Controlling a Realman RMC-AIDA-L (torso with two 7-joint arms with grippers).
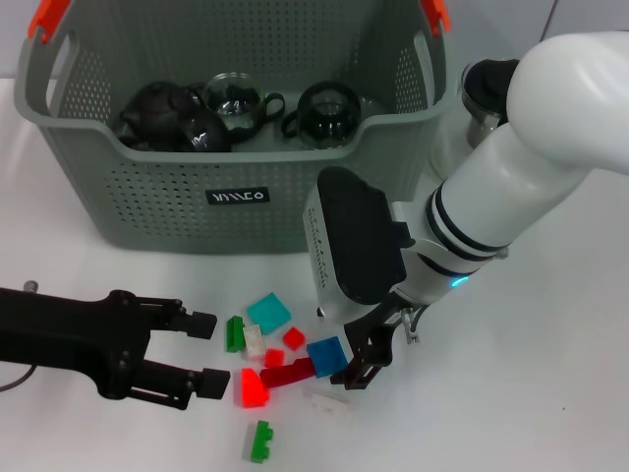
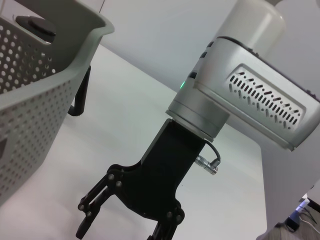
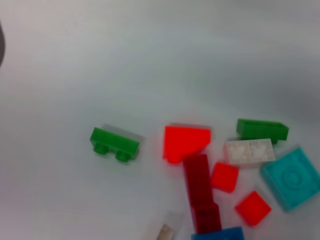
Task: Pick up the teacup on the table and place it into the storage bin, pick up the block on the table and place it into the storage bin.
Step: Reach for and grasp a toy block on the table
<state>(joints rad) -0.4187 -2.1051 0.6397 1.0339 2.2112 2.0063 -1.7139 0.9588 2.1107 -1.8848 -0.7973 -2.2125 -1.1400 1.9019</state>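
Right end effector (image 1: 366, 362) sits over the blue block (image 1: 327, 356) in the tabletop (image 1: 511, 393) pile, open and empty, dark red bar's (image 1: 288, 374) long axis running toward it; left end effector (image 1: 201, 352) open, empty, farther off.

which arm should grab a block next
Probably the right. The right hand hangs open directly over the blocks, its fingers beside the blue block and dark red block. The left hand is open too, but is raised beside the pile, aimed sideways.
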